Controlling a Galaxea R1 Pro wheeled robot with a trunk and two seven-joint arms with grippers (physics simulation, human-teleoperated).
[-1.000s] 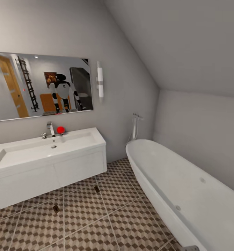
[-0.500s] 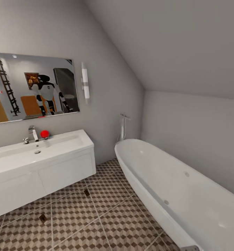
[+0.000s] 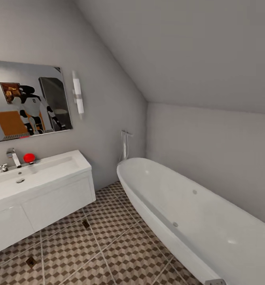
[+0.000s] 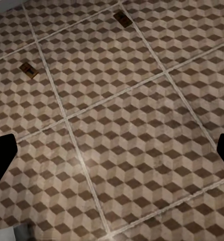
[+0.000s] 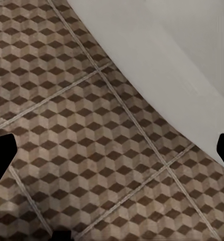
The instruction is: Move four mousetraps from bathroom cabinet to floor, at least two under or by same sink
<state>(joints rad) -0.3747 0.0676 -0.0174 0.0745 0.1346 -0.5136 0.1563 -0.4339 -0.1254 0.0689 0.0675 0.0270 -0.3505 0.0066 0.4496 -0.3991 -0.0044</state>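
Two mousetraps lie on the cube-patterned bathroom floor (image 3: 120, 249). One mousetrap (image 3: 85, 224) rests just in front of the white sink (image 3: 45, 174); the other mousetrap (image 3: 31, 261) is farther out on the tiles. The left wrist view looks down on the same pair: one mousetrap (image 4: 123, 19) and a second mousetrap (image 4: 28, 70). My left gripper (image 4: 112, 155) hangs open over bare tiles, its dark fingertips far apart. Open too is my right gripper (image 5: 112, 150), above the floor (image 5: 67, 125) beside the tub. The cabinet is out of view, apart from an orange-brown reflection in the mirror.
A long oval white bathtub (image 3: 195, 213) fills the right side under a sloping ceiling, its rim (image 5: 157, 55) close to my right gripper. A mirror (image 3: 25, 99) and wall lamp (image 3: 78, 97) hang over the sink. A tap and red object (image 3: 29, 157) sit on the basin.
The whole head view has shifted left, so the camera has turned right. Sink, mirror and both mousetraps now sit nearer the left edge; nothing itself has moved.
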